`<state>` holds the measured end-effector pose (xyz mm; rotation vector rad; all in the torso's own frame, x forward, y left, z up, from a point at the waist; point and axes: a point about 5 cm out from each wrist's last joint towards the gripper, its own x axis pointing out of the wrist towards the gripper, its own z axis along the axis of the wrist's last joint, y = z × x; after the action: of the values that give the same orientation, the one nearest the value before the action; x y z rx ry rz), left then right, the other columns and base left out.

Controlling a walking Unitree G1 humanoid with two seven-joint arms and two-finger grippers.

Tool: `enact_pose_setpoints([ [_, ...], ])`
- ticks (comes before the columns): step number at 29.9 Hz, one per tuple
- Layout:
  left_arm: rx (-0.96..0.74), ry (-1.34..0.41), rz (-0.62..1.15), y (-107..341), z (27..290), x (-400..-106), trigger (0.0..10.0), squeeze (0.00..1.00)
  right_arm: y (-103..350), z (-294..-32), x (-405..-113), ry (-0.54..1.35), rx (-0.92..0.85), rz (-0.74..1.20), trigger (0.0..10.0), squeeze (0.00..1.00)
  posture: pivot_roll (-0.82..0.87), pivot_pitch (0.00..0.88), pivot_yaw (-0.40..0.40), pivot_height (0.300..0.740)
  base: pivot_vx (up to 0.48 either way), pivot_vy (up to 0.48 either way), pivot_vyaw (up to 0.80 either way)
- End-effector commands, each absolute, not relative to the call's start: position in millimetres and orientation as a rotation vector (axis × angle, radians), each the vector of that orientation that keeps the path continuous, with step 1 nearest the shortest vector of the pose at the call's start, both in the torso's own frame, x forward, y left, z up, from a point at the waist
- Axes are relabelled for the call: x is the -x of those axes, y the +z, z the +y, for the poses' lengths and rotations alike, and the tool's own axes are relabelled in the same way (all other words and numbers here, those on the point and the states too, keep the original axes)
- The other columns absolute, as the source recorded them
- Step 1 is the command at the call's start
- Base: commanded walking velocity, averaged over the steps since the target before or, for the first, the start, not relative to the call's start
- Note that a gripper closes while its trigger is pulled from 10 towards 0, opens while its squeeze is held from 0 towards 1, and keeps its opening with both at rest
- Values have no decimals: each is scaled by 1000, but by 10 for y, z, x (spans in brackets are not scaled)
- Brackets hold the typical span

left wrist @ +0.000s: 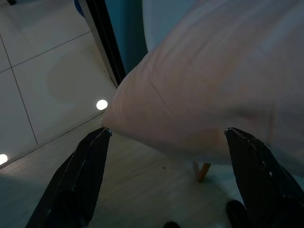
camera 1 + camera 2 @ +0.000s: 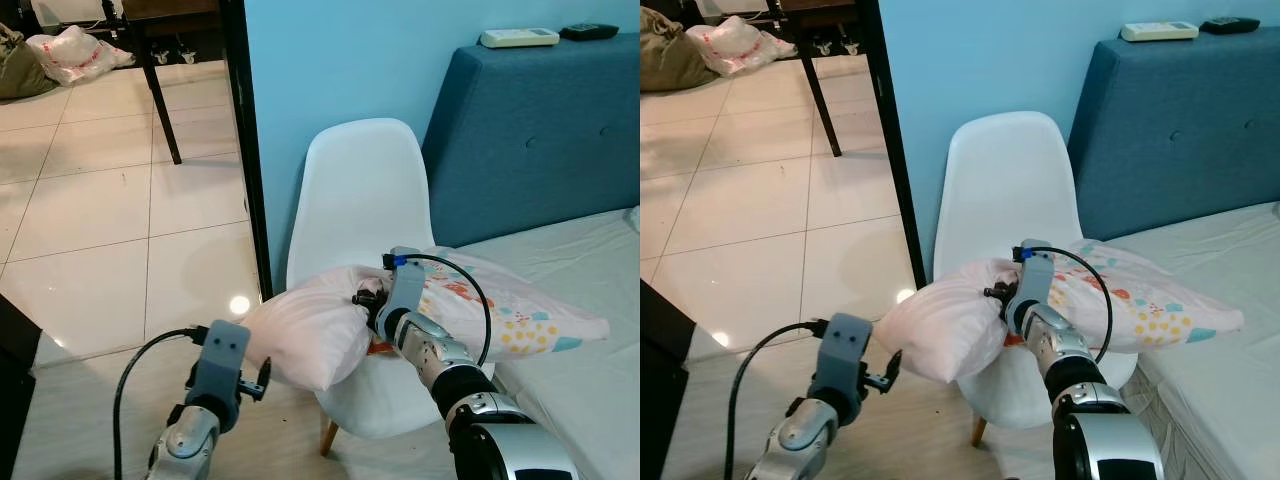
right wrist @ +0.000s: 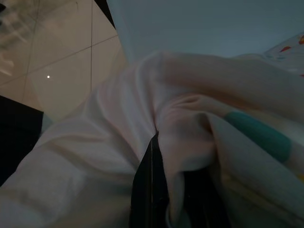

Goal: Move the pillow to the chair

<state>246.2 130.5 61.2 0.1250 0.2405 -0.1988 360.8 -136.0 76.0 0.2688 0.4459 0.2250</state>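
Pillow (image 2: 330, 325) lies across chair (image 2: 360, 190) seat, one end overhanging toward the floor (image 2: 110, 220), other end reaching the bed (image 2: 580, 260). Left eye view: right claw (image 2: 366, 297) pinched on pillow fabric at mid-top; left claw (image 2: 262, 377) just beside pillow's overhanging end. Right eye view: same layout; headboard (image 2: 1180, 130) behind the chair w/ a remote (image 2: 1157, 31) on top. Left wrist view: fingers (image 1: 76, 180) spread wide, pillow between & beyond them, no contact. Right wrist view: fingers (image 3: 148, 190) closed on a fold of pillow.
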Motion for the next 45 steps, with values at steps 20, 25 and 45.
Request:
enact_pose_setpoints([
  [20,-116,-211,267,553,1305,-2454,10000,0,634,-1502,-3517,189,-59,536,10000,0,-13,166,2,605,0,0,0],
  [25,-115,-211,268,550,1300,-2451,10000,0,635,-1521,-3509,187,-47,531,10000,0,-16,168,0,605,0,0,0],
  [45,-130,-219,267,554,1294,-2442,10000,0,637,-1266,-3478,273,-63,474,10000,0,-13,178,4,565,0,0,0],
])
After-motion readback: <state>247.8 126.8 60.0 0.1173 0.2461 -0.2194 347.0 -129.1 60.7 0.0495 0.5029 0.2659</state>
